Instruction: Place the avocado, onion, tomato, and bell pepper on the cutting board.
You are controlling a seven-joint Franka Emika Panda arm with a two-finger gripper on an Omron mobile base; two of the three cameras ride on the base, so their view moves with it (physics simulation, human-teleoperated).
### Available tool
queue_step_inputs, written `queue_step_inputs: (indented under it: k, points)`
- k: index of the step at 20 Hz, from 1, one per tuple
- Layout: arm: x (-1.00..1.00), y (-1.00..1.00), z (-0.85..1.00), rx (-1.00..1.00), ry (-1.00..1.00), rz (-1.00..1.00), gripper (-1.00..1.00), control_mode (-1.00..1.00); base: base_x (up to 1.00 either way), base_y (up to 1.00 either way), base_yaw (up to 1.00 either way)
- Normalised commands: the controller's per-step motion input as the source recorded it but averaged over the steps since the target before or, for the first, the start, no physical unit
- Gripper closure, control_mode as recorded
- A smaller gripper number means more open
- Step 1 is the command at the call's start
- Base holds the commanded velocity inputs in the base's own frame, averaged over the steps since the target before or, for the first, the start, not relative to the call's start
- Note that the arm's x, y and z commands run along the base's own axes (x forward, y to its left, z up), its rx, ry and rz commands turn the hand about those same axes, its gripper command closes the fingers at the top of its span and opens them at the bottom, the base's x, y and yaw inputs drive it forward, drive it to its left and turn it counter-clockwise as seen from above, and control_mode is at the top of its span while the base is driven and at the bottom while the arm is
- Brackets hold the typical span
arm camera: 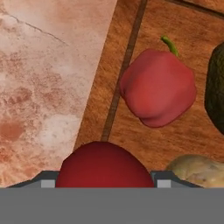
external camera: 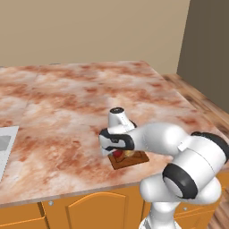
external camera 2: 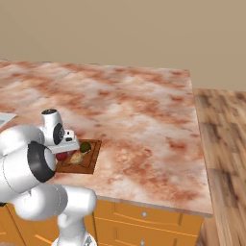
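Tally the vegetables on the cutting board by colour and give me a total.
Red: 2, the bell pepper and the tomato
Dark olive-green: 1, the avocado
Pale tan: 1, the onion
Total: 4, all on the cutting board

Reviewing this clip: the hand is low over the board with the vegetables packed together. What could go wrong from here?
The tomato sits right at the gripper, near the cutting board edge beside the counter; if released or nudged it might roll off. The bell pepper, avocado and onion lie close by, so a sideways withdrawal could knock them.
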Motion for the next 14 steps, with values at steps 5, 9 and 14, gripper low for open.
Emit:
queue_step_inputs:
  k: [5,9,14]
  points:
    - [0.19,-0.02,-0.28,0.0,0.0,0.0,1.0,-1.0,0.0,0.0,0.0]
    - [0.23,0.0,-0.36,0.0,0.02,0.0,1.0,-1.0,0.0,0.0,0.0]
    - [0.14,-0.01,-0.41,0.0,0.02,0.0,-1.0,-1.0,0.0,0.0,0.0]
